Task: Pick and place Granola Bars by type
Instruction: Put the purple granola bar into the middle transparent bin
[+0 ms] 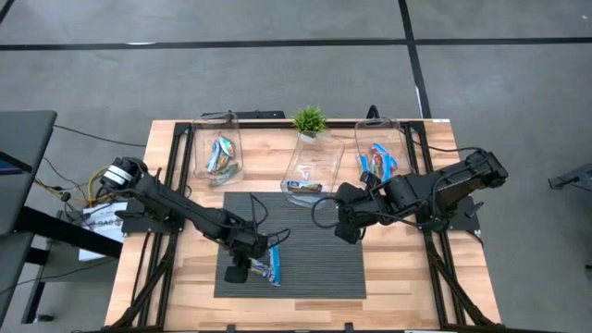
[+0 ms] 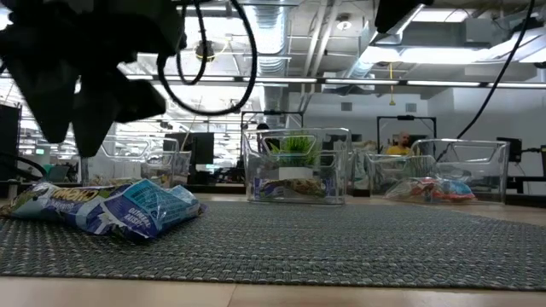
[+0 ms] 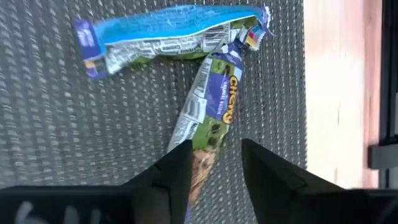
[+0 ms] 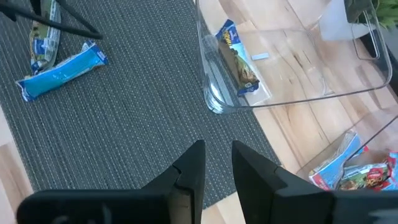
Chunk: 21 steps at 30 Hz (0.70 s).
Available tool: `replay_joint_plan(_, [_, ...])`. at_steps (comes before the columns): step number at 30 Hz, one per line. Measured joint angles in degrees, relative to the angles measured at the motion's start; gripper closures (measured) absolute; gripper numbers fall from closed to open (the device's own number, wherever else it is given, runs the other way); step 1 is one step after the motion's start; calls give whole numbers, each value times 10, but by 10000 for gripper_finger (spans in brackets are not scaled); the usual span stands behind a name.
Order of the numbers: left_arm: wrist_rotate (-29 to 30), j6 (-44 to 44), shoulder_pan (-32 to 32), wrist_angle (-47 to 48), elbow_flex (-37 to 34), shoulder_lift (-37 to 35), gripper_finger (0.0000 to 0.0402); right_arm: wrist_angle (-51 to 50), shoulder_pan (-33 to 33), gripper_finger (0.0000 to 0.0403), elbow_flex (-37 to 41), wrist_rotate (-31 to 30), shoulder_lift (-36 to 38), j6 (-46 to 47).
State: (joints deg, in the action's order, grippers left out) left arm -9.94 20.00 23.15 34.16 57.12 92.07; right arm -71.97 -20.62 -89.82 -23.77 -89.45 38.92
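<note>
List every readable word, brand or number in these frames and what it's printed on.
"Chewy": on the purple-and-green bar lying between the open left claw fingers.
Fine print on the bright blue bar: too small to read.
Bars in the tubs: lettering blurred.

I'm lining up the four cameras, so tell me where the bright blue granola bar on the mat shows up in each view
High view: the bright blue bar lies low on the dark mat, beside the left gripper.
Low view: far left, crumpled in the foreground.
Left wrist view: across the top, touching the green Chewy bar that lies between the open fingers.
Right wrist view: upper left.
Shared landmark: the mat.
</note>
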Motion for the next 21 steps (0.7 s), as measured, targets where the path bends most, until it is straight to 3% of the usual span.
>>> replay_joint_plan(5, [-8, 28, 10, -22, -22, 0, 227, 2, 0, 331, 0, 12, 0, -15])
replay_joint_plan(8, [27, -3, 28, -26, -22, 0, 209, 2, 0, 331, 0, 12, 0, -15])
replay_joint_plan(14, [95, -55, 62, -15, -22, 14, 203, 3, 0, 331, 0, 13, 0, -15])
replay_joint_plan(21, [109, -57, 61, -20, -21, 64, 203, 9, 1, 331, 0, 14, 0, -15])
